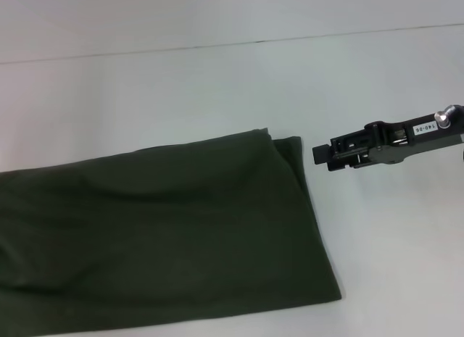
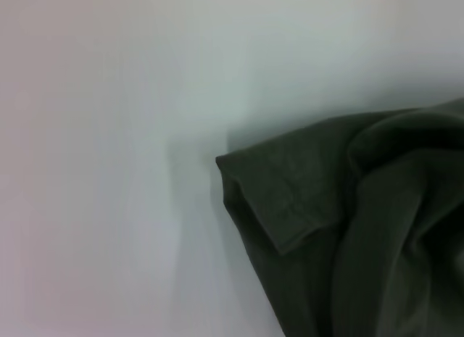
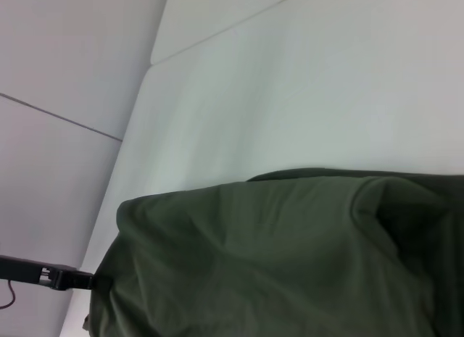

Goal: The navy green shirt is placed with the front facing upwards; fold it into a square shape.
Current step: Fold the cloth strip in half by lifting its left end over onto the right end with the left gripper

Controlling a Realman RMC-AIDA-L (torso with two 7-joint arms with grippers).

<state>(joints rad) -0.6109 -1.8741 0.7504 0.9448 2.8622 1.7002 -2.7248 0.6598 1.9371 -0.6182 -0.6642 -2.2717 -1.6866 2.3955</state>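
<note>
Shirt (image 1: 167, 235) lies folded into a long band on the desk (image 1: 217, 83); right gripper (image 1: 320, 154) hovers beside it, finger state unclear; next, fold it crosswise.

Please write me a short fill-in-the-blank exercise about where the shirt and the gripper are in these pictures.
1. The navy green shirt lies on the white ____.
2. In the head view, the right gripper is ____ the shirt, not touching it.
3. The only arm in the head view is the ____ arm.
4. The shirt's chest print is ____ in these views.

Missing words: table; beside; right; hidden
</note>
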